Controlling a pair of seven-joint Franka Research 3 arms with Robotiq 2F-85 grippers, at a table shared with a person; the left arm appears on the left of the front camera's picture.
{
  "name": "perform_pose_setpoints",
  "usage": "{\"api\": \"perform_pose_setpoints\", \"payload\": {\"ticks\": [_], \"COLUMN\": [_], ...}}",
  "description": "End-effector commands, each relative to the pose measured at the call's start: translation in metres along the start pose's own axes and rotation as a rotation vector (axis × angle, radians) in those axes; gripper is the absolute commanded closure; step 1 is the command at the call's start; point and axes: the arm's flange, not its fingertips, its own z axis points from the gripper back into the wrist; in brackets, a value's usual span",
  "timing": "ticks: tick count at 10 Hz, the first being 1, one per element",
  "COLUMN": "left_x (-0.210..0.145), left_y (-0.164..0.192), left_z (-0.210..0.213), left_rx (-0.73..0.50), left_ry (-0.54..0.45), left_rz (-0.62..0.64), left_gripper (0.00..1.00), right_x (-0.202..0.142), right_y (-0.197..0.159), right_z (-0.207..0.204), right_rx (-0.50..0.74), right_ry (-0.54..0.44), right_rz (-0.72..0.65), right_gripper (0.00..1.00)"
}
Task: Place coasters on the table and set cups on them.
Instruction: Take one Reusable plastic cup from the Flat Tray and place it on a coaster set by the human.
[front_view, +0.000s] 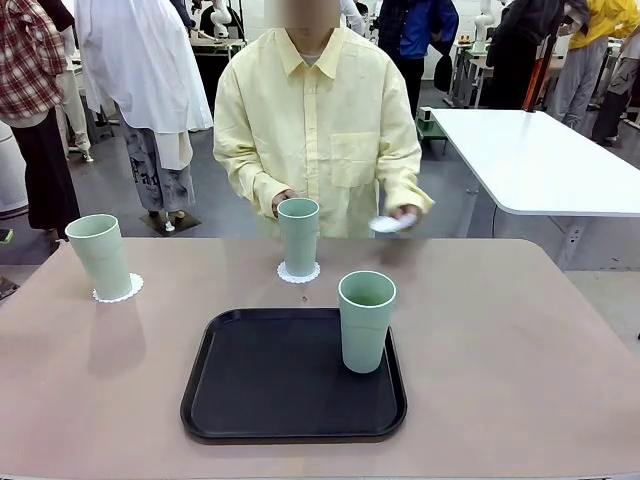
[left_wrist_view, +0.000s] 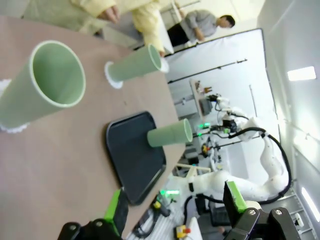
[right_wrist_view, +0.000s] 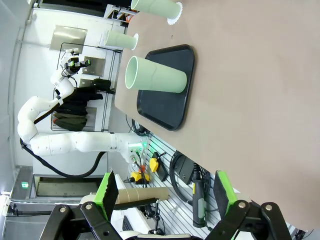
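The last cup (front_view: 366, 320) stands upright at the tray's (front_view: 270, 400) right edge, likely nearer the right gripper (right_wrist_view: 165, 190), which gapes wide and empty like the left gripper (left_wrist_view: 174, 202), while a person's hand (front_view: 407, 213) holds a coaster (front_view: 383, 225) above the table's (front_view: 500, 350) far edge.

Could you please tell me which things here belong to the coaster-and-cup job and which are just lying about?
Part of the job: left cup on left coaster; middle cup on middle coaster; third cup, standing on the black tray; third coaster, in the person's hand; table.
Just there: black tray; white table beyond.
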Motion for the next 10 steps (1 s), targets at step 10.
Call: {"api": "perform_pose_setpoints", "payload": {"ticks": [10], "left_x": [-0.0015], "left_y": [-0.0015], "left_z": [0.0005], "left_rx": [-0.001], "left_ry": [-0.005], "left_rz": [0.007], "left_gripper": [0.0], "right_x": [0.0021], "right_y": [-0.0002], "right_z": [-0.0002], "right_rx": [0.021], "right_ry": [-0.013], "right_rz": [0.014], "right_gripper": [0.0]}}
